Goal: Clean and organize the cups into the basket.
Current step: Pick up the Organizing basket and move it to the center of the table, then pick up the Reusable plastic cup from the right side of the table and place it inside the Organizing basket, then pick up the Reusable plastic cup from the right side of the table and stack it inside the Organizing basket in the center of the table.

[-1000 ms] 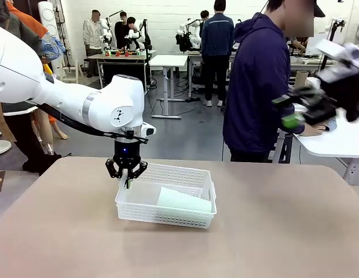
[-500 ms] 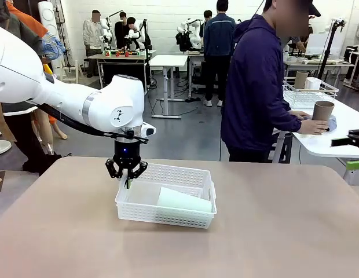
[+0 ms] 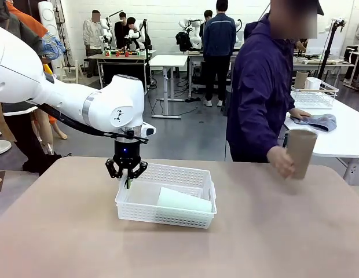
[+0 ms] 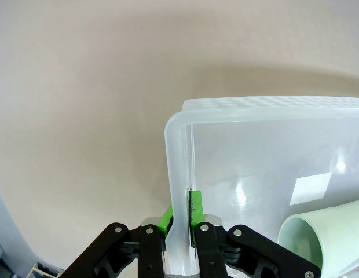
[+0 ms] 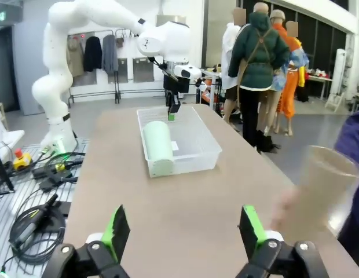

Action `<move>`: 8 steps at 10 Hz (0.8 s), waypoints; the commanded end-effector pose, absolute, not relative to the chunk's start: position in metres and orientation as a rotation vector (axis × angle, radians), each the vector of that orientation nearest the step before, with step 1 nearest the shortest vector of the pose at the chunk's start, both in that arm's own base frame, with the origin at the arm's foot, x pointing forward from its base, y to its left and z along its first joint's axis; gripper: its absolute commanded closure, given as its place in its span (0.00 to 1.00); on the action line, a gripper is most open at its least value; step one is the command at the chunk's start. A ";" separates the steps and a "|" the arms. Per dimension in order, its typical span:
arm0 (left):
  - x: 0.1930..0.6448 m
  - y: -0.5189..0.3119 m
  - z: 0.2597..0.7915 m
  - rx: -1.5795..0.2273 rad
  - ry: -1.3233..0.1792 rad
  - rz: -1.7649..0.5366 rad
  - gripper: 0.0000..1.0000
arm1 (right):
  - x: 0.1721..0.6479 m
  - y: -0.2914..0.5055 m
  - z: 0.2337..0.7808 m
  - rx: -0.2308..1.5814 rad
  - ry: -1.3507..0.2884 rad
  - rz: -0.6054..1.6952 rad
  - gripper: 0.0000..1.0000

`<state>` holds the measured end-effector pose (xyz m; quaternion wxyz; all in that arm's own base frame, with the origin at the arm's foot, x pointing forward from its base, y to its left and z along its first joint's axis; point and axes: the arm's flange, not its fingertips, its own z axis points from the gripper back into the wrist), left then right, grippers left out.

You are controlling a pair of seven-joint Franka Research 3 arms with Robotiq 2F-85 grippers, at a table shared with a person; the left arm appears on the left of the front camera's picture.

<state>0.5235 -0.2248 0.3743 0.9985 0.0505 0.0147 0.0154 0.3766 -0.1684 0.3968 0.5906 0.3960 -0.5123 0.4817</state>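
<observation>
The white lattice basket [image 3: 194, 175] sits left of centre on the tan table. A pale mint green cup [image 3: 183, 200] lies on its side inside it. My left gripper [image 3: 127, 175] is shut on the basket's left wall. In the left wrist view its green pads [image 4: 196, 208] pinch that wall [image 4: 178, 174], with the mint cup's mouth [image 4: 330, 240] at the lower right. A person's hand [image 3: 281, 162] holds a tan-brown cup [image 3: 301, 152] above the table's far right. My right gripper [image 5: 184, 231] is open and empty, facing the basket [image 5: 198, 152] and the blurred tan cup [image 5: 321, 185].
A white side table [image 3: 341, 139] behind the person carries a wire basket [image 3: 314, 95] and a blue-grey cloth [image 3: 315, 121]. The person [image 3: 263, 92] stands at the table's far edge. Cables [image 5: 35, 202] lie on the ribbed metal platform beside the table.
The person turned from the side table and carried the tan cup over to this table. My right arm left the front view. The left gripper and the basket stayed put.
</observation>
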 end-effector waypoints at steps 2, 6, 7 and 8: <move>0.523 -0.224 0.376 0.101 0.025 0.031 1.00 | 0.381 -0.165 0.400 0.923 -1.190 1.138 0.00; 0.523 -0.224 0.376 0.101 0.025 0.031 1.00 | 0.381 -0.165 0.400 0.923 -1.190 1.138 0.00; 0.523 -0.224 0.376 0.101 0.025 0.031 1.00 | 0.381 -0.165 0.400 0.923 -1.190 1.138 0.00; 0.523 -0.224 0.376 0.101 0.025 0.031 1.00 | 0.381 -0.165 0.400 0.923 -1.190 1.138 0.00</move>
